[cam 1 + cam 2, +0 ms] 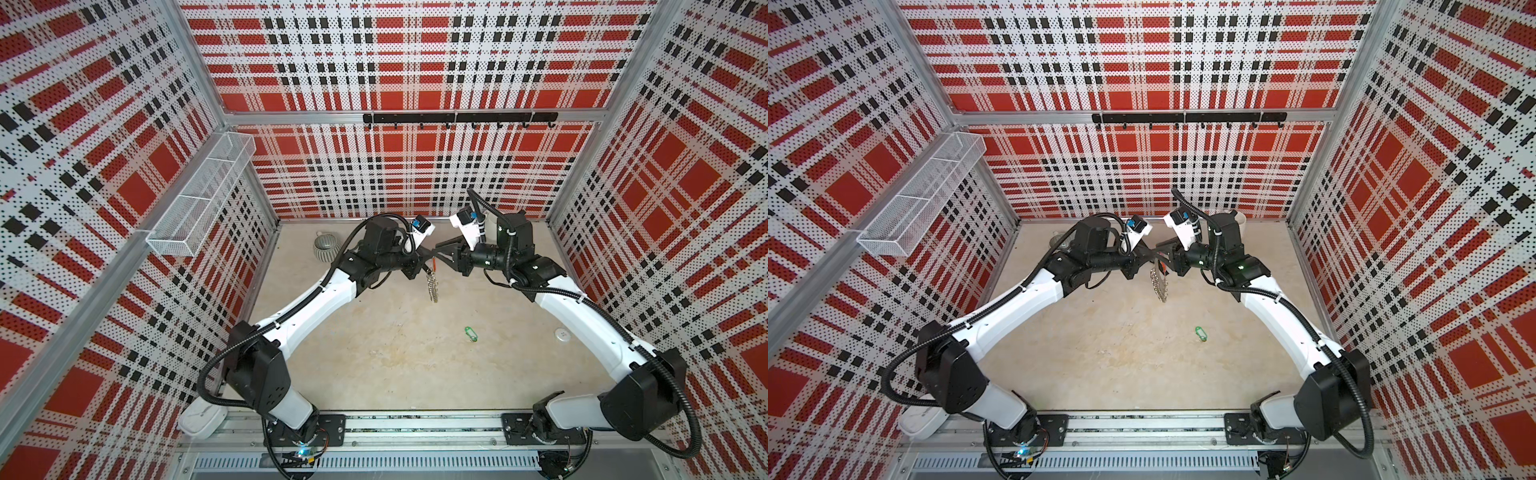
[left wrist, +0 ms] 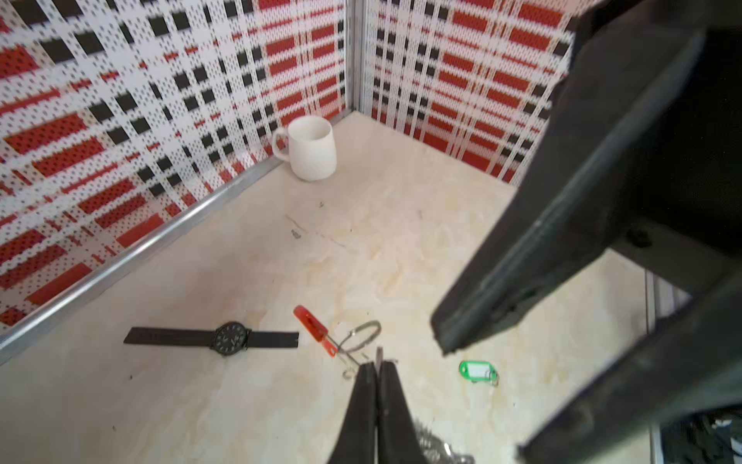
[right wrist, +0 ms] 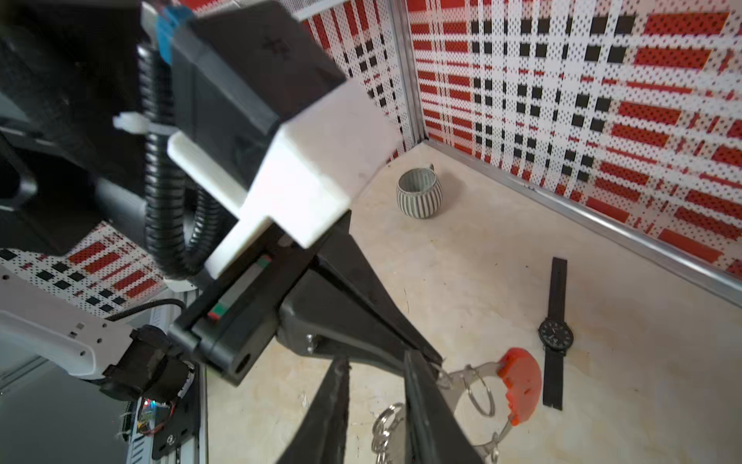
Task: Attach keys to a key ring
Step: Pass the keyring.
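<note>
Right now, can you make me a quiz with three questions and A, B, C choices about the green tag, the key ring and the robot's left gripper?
1. Where is the green key tag?
A) lying on the table
B) in a drawer
C) on a chair

2. What colour is the plastic arc on the key ring?
A) blue
B) red
C) yellow

3. How is the left gripper?
A) wide open
B) shut on a spoon
C) shut on the key ring

Answers:
1 A, it lies flat on the bare table.
2 B, the arc shows red in both wrist views.
3 C, its fingers press together on the ring's metal edge.
</note>
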{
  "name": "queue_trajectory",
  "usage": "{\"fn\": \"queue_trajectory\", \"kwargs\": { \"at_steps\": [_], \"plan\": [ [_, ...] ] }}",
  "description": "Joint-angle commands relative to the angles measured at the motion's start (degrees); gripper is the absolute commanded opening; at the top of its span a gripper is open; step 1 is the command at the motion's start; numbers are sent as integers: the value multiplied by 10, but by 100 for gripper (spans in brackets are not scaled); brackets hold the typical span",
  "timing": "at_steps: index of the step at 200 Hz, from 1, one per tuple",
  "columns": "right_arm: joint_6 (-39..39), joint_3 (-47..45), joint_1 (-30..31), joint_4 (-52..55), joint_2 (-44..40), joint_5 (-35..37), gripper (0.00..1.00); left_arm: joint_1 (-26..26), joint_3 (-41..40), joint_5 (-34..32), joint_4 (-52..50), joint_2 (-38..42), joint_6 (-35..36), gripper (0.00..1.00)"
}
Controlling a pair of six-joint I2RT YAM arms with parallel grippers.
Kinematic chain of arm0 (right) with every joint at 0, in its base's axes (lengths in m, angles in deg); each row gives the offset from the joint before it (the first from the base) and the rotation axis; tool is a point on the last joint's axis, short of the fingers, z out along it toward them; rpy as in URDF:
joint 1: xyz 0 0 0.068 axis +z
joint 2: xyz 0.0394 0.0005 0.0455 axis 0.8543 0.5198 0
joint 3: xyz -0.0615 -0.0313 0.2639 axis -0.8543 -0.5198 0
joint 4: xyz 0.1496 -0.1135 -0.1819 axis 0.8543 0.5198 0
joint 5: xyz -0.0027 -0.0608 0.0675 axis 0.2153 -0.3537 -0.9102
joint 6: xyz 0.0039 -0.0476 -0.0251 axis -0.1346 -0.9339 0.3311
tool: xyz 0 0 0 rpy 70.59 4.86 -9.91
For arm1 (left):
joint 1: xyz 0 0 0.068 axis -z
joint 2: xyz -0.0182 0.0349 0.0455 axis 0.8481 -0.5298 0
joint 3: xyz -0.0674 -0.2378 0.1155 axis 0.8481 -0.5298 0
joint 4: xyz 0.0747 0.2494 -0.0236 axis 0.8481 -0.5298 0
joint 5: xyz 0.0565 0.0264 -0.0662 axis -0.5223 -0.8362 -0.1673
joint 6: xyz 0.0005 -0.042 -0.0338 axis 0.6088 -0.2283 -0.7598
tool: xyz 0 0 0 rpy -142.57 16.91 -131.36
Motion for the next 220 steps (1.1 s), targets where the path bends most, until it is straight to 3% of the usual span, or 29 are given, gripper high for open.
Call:
{"fn": "queue_trajectory", "kwargs": {
  "at_steps": [1,39,116,220],
  "plan": [
    [-43,4,-1,43,6,15,26,-4,23,12,-69,10,48,0],
    [-35,-17,-15,24,-2,8,24,-18,11,33,-50,38,47,0],
    [30,-34,-13,-65,34,-112,21,-47,-16,123,9,81,18,0],
    [8,-7,-8,-38,28,-120,18,-50,-24,132,9,88,11,0]
  ]
}}
